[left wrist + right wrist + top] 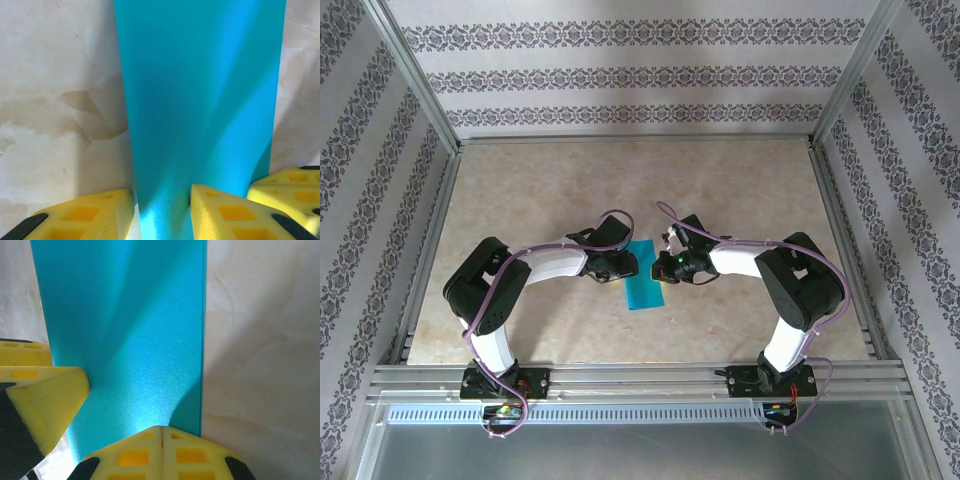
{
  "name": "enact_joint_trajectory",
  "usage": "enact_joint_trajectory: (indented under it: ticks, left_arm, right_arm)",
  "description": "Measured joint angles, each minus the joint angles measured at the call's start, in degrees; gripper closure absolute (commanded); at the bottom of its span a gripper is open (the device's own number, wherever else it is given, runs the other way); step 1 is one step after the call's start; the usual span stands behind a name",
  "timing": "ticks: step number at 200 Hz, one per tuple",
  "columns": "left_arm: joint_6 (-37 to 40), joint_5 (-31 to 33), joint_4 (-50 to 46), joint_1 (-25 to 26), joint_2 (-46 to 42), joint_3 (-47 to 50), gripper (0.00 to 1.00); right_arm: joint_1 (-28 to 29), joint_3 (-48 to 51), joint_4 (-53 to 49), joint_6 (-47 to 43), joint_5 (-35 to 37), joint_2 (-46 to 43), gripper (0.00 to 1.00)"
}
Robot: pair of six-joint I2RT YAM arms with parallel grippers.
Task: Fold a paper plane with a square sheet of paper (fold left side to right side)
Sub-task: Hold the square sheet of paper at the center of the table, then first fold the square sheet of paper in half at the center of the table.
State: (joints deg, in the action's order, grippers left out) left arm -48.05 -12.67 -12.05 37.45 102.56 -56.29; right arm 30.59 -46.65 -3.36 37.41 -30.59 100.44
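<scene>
The square sheet of paper (644,287) lies as a narrow teal-blue oblong on the table between the two arms, folded over on itself. My left gripper (623,266) is at its left edge. In the left wrist view its yellow fingers (220,210) stand apart, with the paper (200,90) running through the gap and not clamped. My right gripper (667,268) is at the paper's right side. It (161,429) is shut, its tips together over the paper (130,315) close to the right edge. One left finger (47,395) shows there at the paper's left edge.
The beige table (740,200) is walled by patterned panels and aluminium posts. A metal rail (640,375) runs along the near edge, where both arm bases are bolted. Cables loop over both forearms.
</scene>
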Motion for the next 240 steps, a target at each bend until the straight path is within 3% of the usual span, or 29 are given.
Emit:
enact_joint_trajectory:
  ticks: [26, 70, 108, 140, 191, 240]
  left_arm:
    - [0.04, -0.66, 0.13, 0.0, -0.52, 0.02, 0.53]
    - [0.85, -0.09, 0.33, -0.2, -2.95, 1.31, 0.54]
    - [2.91, 0.48, -0.02, -0.44, -9.55, 1.62, 0.7]
    - [3.85, -4.22, 4.59, -0.44, -11.08, 3.15, 0.81]
    - [4.11, -9.81, 9.18, -0.7, -4.46, 5.38, 0.82]
    - [4.11, -11.19, 12.28, -2.78, -2.05, 7.41, 0.84]
  right_arm:
    - [0.07, -0.07, -0.17, -0.11, 0.28, 0.04, 1.0]
    - [0.35, -0.35, -0.61, -0.31, 0.81, 0.13, 1.0]
    - [0.81, -0.76, -1.05, -0.35, 1.66, 0.22, 1.0]
    - [0.81, -0.9, -1.33, -0.59, 1.88, 0.22, 1.0]
    - [1.09, -1.38, -2.23, -1.66, 2.73, 0.22, 1.0]
    - [1.18, -1.64, -2.8, -1.84, 3.17, 0.22, 1.0]
